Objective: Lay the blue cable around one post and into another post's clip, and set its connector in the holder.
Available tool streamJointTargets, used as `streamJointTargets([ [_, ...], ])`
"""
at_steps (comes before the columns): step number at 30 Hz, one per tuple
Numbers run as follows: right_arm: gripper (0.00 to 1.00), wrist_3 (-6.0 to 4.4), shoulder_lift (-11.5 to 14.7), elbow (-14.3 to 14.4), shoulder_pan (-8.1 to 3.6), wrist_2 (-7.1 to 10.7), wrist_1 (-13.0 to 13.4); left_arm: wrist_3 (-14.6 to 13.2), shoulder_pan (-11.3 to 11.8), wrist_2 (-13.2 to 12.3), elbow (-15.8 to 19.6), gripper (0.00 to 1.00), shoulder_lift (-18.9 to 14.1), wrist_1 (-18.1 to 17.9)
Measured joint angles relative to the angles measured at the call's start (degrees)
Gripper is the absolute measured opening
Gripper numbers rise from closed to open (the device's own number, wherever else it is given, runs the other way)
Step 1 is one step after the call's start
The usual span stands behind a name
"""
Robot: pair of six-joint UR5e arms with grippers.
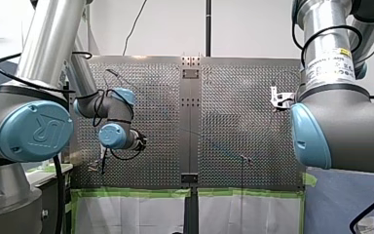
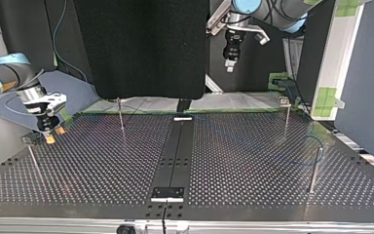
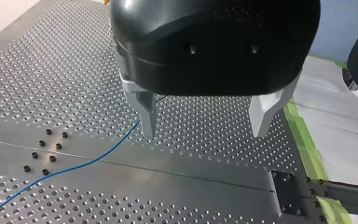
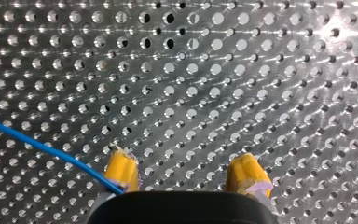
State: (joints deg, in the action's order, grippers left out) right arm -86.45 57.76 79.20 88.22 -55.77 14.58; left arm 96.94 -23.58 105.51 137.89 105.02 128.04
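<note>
Left jaws: apart, with nothing between the metal fingers [image 3: 147,114]; in the top view they are held high above the tabletop [image 2: 102,165].
Right jaws: apart, with the yellow pads [image 4: 121,169] set low over the perforated surface and nothing between them.
Blue cable [image 4: 42,148]: strung across the tabletop and around the post at the right front. In the right wrist view it runs along the outer side of one pad and is lost under the jaw body; contact cannot be told. In the left wrist view it leads away from beside one metal finger, outside the gap.
Posts: thin uprights, such as one post [image 2: 315,168], are seen well apart from the left jaws, but one stands right beside the right jaws.
Connector and holder: not made out.
Stage: judged late, as the cable is already around a post and nothing is gripped.
Risk, missed grasp: since the cable sits outside the right jaws' gap, closing here would likely catch only air or pinch it against the plate.
Risk, snagging: a thin, slack cable could be dragged or kinked by a pad sweeping sideways.
Risk, collision: the slender posts could be bent if struck during routing.
</note>
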Motion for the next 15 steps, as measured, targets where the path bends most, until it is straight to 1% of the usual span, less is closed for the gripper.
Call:
streamJointTargets([
  [4,1.00,1.04,0.0,0.0,0.03,-0.88,-1.1,0.0,0.0,0.0,0.0,1.00,0.0,0.0],
  [10,1.00,1.94,0.1,0.0,0.04,-1.80,-1.8,0.0,0.0,0.0,0.1,1.00,0.0,0.0],
  [15,1.00,2.45,0.2,0.0,0.04,-2.20,-2.1,0.0,0.0,0.0,0.1,1.00,0.0,0.0],
])
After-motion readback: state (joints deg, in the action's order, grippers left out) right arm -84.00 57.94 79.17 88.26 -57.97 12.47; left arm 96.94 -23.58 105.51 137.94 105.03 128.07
